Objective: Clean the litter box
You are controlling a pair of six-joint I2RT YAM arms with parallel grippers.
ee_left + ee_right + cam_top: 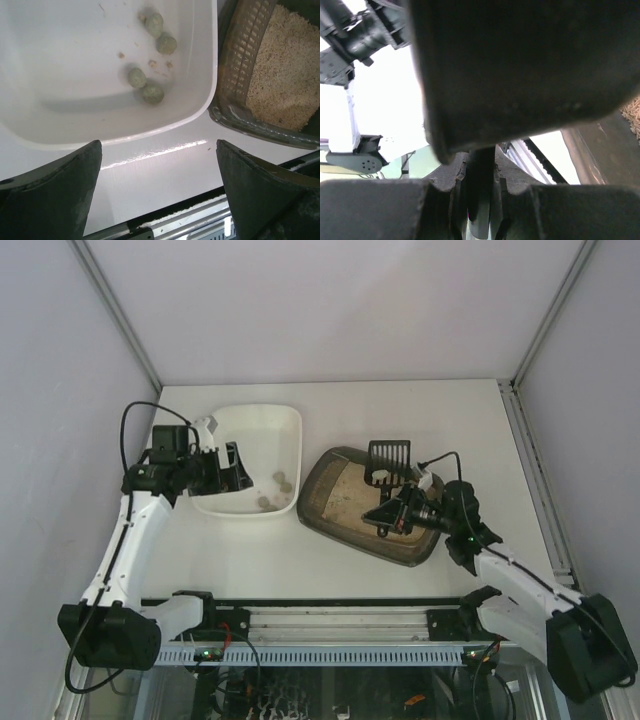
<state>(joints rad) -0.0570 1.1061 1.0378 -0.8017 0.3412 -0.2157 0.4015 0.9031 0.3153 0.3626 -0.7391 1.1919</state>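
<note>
The right gripper (392, 512) is clamped on the handle of the black slotted scoop (388, 456). In the right wrist view the handle sits pinched between the two fingers (370, 210), and the scoop's dark underside fills the view above them. The scoop head lies beyond the fingertips, over the far rim of the litter box (316, 492). The box sits directly beneath this hand with its beige litter (350, 498) exposed.

The left gripper (157, 150) is released and empty, with its jaws spread wide. The white tray (60, 60) lies just ahead of its fingertips and holds four grey-green clumps (152, 93). The ribbed rim of the litter box stands ahead and to this hand's right, very close to the tray corner; we cannot tell whether the two touch.

We see no clump on the litter surface, so we judge most of the waste to be in the tray already. The step in hand is probably carrying the pale clump in the scoop head to the white tray; a further sifting pass may follow, since buried pieces cannot be ruled out.

To do such a pass well:
- We tip the scoop head down ahead of the right fingers and enter the litter at a shallow angle.
- We draw the head back toward the wrist slowly, so that loose grain falls through the slots.
- We lift with the head level, because a tilted head spills onto the table (300, 560).
- We hold the left hand back from the tray's near wall, leaving the transfer path to the right hand's left unobstructed.
</note>
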